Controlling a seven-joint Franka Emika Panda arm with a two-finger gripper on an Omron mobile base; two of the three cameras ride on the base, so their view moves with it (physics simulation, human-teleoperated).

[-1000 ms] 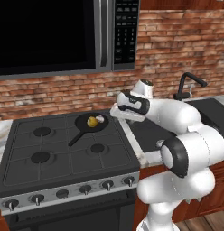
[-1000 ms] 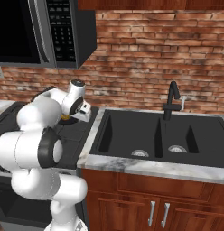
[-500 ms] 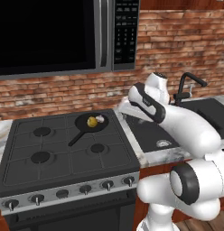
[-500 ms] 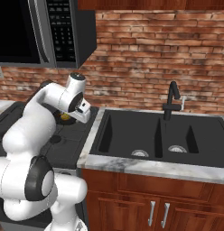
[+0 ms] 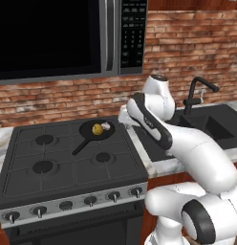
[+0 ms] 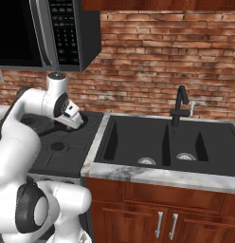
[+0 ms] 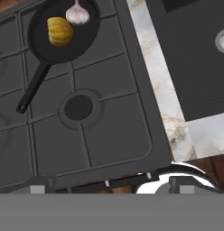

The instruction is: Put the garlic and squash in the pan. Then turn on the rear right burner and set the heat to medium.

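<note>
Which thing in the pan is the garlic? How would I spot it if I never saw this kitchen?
Find the black stove under the microwave, then the black pan on its rear right burner. Two small things lie in it side by side. The garlic is the whitish, faintly pink bulb with a pointed tip, on the side nearer the sink; its neighbour, the squash, is bright yellow and round.

Even, bright rendered light; soft faint shadows; slightly coarse, no glare

Matt black pan [image 7: 50, 34], veined marble counter [image 7: 163, 90], rough brick wall [image 5: 187, 52].
</note>
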